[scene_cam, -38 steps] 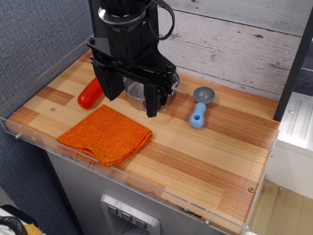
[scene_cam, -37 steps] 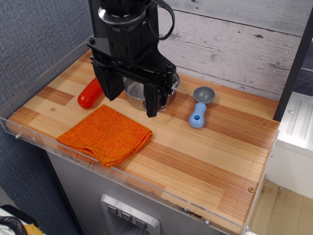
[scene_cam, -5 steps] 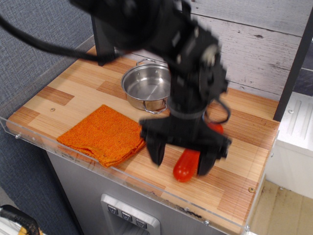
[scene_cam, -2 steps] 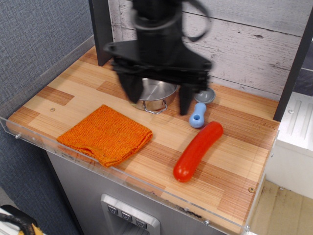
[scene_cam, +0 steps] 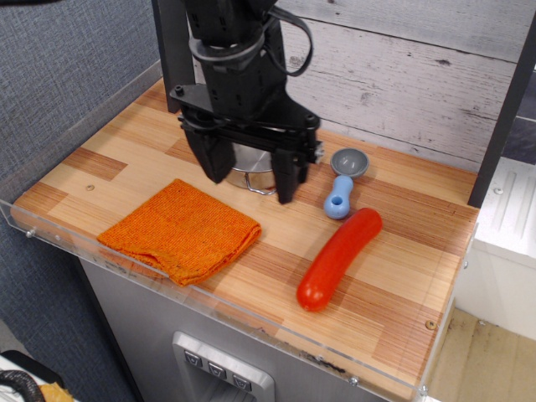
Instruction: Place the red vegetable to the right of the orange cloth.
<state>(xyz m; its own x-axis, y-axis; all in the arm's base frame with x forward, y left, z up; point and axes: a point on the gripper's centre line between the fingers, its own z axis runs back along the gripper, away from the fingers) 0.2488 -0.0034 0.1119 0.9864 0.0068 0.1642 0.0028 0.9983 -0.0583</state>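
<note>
The red vegetable (scene_cam: 338, 258) lies flat on the wooden table, slanted, to the right of the orange cloth (scene_cam: 179, 230). A bare strip of table separates the two. The cloth lies folded near the front left edge. My gripper (scene_cam: 249, 174) hangs open and empty above the back middle of the table, over the steel pot, well apart from the vegetable. Its two black fingers (scene_cam: 286, 177) point down.
A steel pot (scene_cam: 254, 167) stands behind the cloth, mostly hidden by the gripper. A blue scoop (scene_cam: 342, 182) lies just behind the vegetable's far end. A clear plastic rim (scene_cam: 75, 239) runs along the front and left edges. A plank wall is at the back.
The vegetable went from beside the pot at back left to the right of the cloth. The gripper let it go, rose and moved back left over the pot.
</note>
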